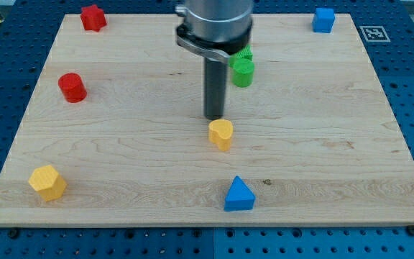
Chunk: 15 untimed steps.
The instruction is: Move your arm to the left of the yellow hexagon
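Observation:
The yellow hexagon (47,181) lies near the bottom left corner of the wooden board (135,151). My tip (214,118) is down on the board near its middle, far to the right of the hexagon and higher in the view. The tip stands just above a second, smaller yellow block (221,134), close to it or touching it; I cannot tell which. The rod hangs from the dark arm end at the view's top.
A red star (93,17) lies at the top left and a red cylinder (72,87) at the left. Green blocks (243,69) sit just right of the rod, partly hidden. A blue cube (323,20) is at the top right, a blue triangle (239,194) at the bottom centre.

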Each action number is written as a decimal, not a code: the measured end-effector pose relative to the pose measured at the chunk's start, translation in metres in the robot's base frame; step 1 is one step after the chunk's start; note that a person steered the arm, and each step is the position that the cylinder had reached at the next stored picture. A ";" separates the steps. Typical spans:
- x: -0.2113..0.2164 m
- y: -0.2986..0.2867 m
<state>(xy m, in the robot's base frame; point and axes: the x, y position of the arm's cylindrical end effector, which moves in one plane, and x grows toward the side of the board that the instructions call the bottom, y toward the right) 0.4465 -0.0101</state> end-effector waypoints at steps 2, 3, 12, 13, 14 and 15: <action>-0.001 -0.053; 0.005 -0.082; 0.047 -0.228; 0.047 -0.254; 0.046 -0.286; 0.076 -0.294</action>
<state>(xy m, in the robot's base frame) 0.5223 -0.3042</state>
